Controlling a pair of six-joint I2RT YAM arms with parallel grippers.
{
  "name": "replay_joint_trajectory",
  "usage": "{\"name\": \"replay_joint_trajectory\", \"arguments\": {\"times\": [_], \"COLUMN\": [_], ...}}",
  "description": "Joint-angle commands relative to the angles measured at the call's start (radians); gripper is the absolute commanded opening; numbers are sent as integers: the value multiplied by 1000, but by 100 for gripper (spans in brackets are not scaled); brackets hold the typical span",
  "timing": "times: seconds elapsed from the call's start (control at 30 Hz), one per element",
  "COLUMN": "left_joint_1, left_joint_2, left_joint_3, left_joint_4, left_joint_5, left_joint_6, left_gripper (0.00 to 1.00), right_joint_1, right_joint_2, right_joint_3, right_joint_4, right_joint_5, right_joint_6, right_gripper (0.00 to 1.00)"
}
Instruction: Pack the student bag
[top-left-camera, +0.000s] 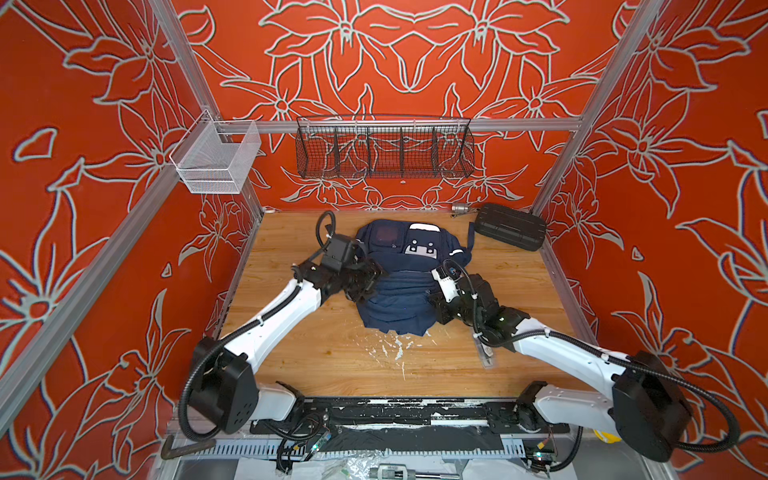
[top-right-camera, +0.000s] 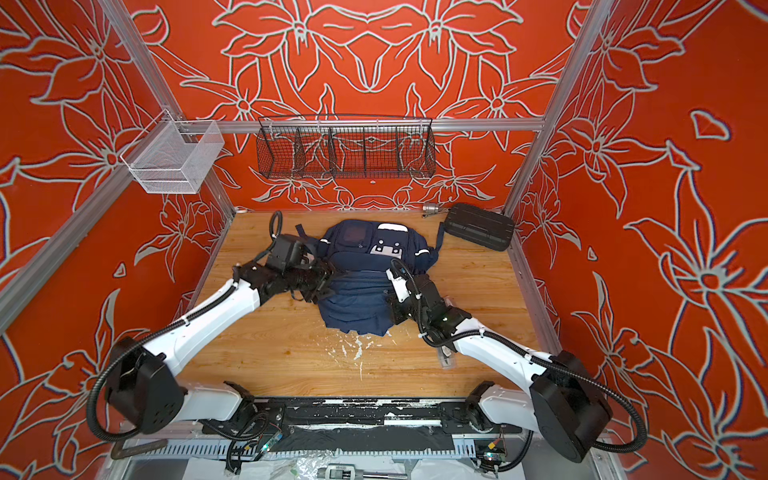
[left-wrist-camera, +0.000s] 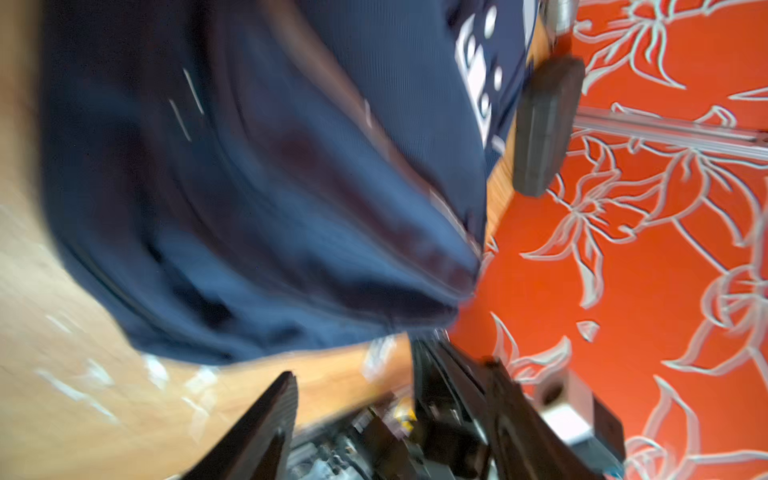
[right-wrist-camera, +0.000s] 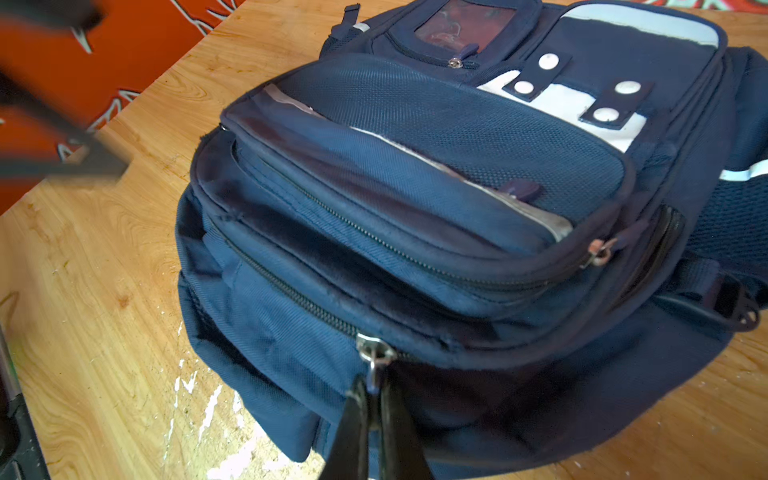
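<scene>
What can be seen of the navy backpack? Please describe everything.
The student bag is navy fabric with white patches, thin reflective stripes and several zip pockets. It lies flat, front up, on the wooden table, with straps trailing at its far end. The right gripper is shut on the zip pull at its near end.

We note: navy blue fabric backpack (top-left-camera: 409, 270), white patches, lying front-up just ahead of right pincer (right-wrist-camera: 374, 390), which pinches its zip pull (right-wrist-camera: 373, 359).
</scene>
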Motion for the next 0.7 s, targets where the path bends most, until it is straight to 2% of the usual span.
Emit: {"name": "replay_joint_trajectory", "arguments": {"times": [0.0, 0.1, 0.17, 0.23, 0.33, 0.37, 0.43, 0.57, 0.67], "left_joint_1": [-76, -133, -138, -140, -138, -137, -132, -104, -80], "left_joint_2": [63, 172, 241, 286, 313, 308, 279, 156, 69], "left_joint_3": [-33, 68, 100, 92, 80, 79, 71, -31, -87], "left_joint_4": [214, 174, 182, 239, 283, 270, 216, 169, 123], "left_joint_5": [-127, -140, -120, -116, -84, -73, -62, -67, -78], "left_joint_6": [-274, -260, -273, -305, -321, -306, -272, -250, -234], "left_gripper": [68, 67, 60, 42, 5, 0, 0, 0, 0], "right_joint_1": [11, 12, 13, 14, 13, 5, -28, -197, -272], "right_joint_2": [0, -7, -15, -25, -48, -55, -63, -46, 3], "right_joint_3": [40, 35, 31, 22, 15, 13, 11, 0, 31], "right_joint_4": [54, 53, 51, 49, 9, -10, -51, -91, -121], "right_joint_5": [-2, -8, -7, -1, 60, 75, 90, 1, -15], "right_joint_6": [14, 15, 16, 18, 22, 13, 4, 25, -29], "right_gripper": [0, 0, 0, 0, 0, 0, 0, 0, 0]}}
